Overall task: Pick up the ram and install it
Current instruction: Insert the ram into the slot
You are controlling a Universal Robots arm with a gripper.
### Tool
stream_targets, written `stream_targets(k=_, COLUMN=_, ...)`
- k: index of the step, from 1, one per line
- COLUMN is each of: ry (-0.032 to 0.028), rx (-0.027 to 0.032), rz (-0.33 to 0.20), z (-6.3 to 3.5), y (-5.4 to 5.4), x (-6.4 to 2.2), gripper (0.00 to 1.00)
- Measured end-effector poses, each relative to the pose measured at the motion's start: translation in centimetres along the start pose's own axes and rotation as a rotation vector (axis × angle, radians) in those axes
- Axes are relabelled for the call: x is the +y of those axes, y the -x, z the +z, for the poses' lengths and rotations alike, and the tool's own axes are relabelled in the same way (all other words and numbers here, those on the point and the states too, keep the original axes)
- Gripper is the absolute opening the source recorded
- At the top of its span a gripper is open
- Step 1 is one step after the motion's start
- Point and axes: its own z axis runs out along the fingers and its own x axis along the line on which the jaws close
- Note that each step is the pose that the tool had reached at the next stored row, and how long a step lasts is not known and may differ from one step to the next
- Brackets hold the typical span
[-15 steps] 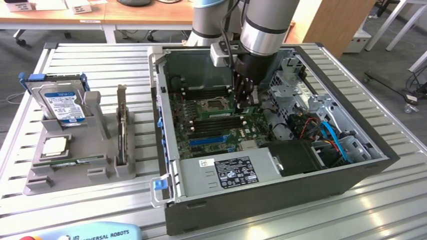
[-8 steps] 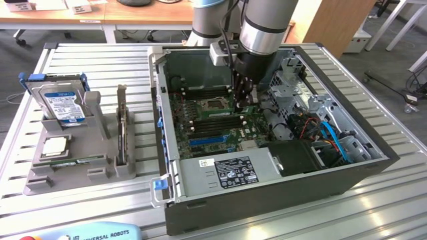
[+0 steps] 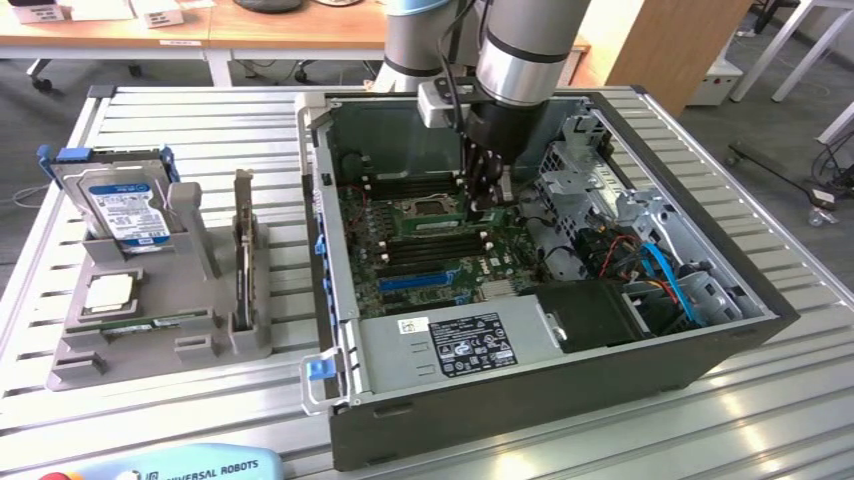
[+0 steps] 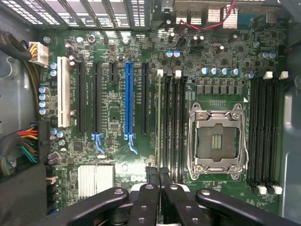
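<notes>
The words "UNIVERSAL ROBOTS" stand on the pale blue device (image 3: 180, 466) at the bottom edge of the exterior view. The sticker (image 3: 461, 345) on the grey box inside the computer case and the hard drive's label (image 3: 134, 212) carry print too small to read.

Exterior view high, angled down, wrist view close over motherboard (image 4: 113, 113) (shared)

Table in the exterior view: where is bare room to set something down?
Bare table slats behind the gray holder, in front of it, and beside the computer case on the exterior view's right. Crowded inside the case, where the end effector grips the ram.
</notes>
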Motion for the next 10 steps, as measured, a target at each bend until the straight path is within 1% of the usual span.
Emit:
stream_targets(k=4, ry=-0.0001, rx=-0.0001, rz=0.0, z=0.08, y=0.02, x=0.02, gripper=0.12)
stream_targets(k=10, ry=0.0, rx=0.0001, rz=0.0, z=0.95, y=0.0, x=0.04, gripper=0.12)
